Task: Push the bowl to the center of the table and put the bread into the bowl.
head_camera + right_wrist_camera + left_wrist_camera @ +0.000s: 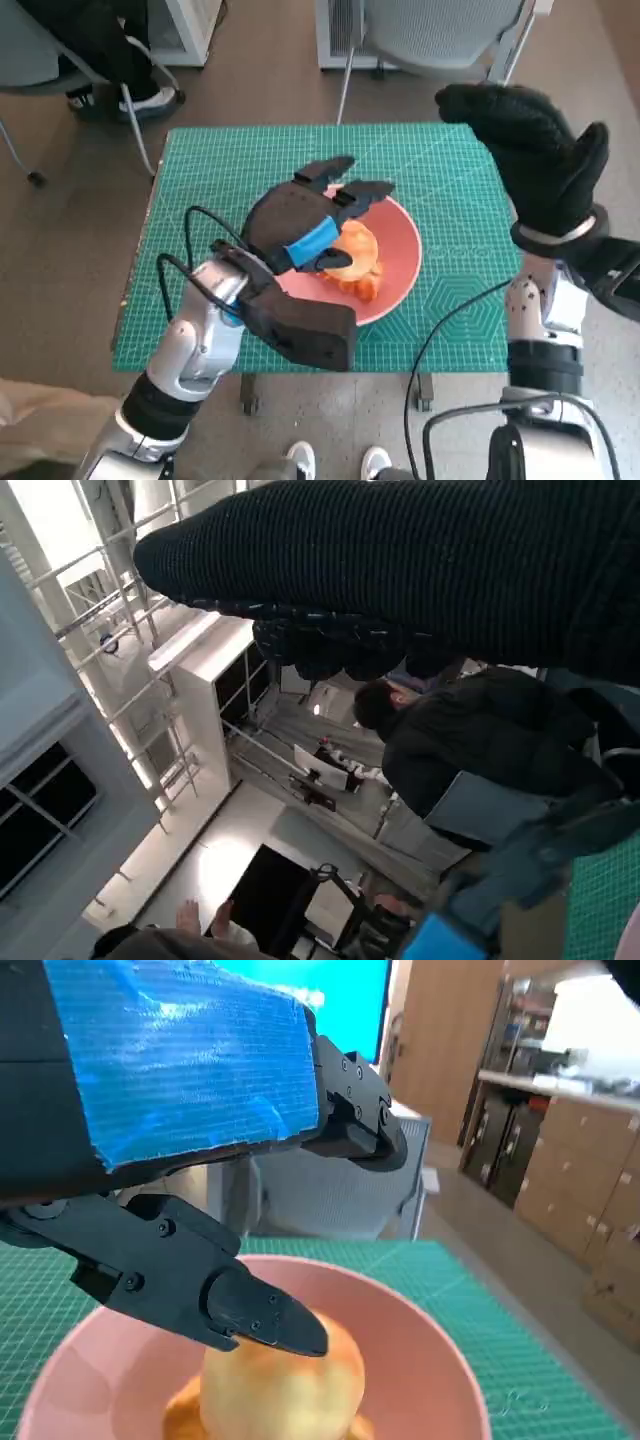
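In the head view, the bowl (pixel 395 262) is seen near the middle of the mat (pixel 220 180), so the push is judged done. The bread (pixel 352 254) lies inside the bowl, with the left hand (pixel 300 222) spread directly over it; its fingers (pixel 330 166) reach past the bowl's far rim. The bread appears to be released or nearly so (contact under the palm is hidden). The right hand (pixel 535 150) is held raised beside the bowl's right, well apart, fingers loosely apart and nothing in it, presumably kept clear.

In the left wrist view, one black finger (pixel 265 1320) touches the bread's top inside the bowl; whether it is gripped cannot be told.

In the right wrist view, the glove (pixel 420 570), a seated person (pixel 470 740), the room and a corner of the mat are shown.
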### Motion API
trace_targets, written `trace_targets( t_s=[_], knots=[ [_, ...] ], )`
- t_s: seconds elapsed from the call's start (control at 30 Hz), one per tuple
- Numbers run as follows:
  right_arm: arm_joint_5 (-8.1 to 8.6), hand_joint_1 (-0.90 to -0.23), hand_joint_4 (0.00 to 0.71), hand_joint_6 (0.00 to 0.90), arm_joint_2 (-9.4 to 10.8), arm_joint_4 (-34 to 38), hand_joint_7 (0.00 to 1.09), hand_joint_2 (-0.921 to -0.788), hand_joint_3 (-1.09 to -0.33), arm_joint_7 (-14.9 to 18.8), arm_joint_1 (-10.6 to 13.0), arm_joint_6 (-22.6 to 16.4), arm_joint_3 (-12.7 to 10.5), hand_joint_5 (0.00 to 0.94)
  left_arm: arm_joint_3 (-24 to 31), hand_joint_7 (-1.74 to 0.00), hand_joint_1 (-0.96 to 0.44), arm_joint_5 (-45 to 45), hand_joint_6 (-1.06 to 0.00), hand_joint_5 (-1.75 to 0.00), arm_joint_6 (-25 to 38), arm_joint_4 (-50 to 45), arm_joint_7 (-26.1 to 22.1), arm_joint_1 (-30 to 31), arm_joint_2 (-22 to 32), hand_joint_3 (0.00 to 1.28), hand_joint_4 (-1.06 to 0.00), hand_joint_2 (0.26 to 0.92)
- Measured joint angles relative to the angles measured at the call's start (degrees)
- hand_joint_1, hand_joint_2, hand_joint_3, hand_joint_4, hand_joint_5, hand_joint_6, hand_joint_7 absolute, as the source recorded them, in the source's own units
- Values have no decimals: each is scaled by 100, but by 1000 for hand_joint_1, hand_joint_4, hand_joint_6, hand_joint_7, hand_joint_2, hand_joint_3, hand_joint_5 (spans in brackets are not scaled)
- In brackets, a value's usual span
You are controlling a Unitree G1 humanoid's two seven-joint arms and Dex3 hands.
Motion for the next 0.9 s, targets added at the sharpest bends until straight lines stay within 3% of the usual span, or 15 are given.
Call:
trace_targets(
  t_s=[0.37, 0.63, 0.9],
  knots=[
    [0, -691, 346, 400, 2, 4, 2, -921, -786, -1, -6, 1, 6, 1, 326, -163, -590, -136, -316, -17, -123, -258, 100, 158, 123, 70, -201, 921],
    [1, -691, 347, 401, -14, 9, 2, -921, -784, 1, -12, 7, 12, 1, 971, -180, -574, -666, -355, -33, -881, -301, 736, 269, 332, 106, -260, 921],
    [0, -685, 348, 402, -14, 17, 3, -921, -786, 3, -24, 7, 15, 2, 1267, -179, -569, -1005, -364, -30, -1223, -246, 1016, 270, 345, 166, -278, 921]
  ],
)
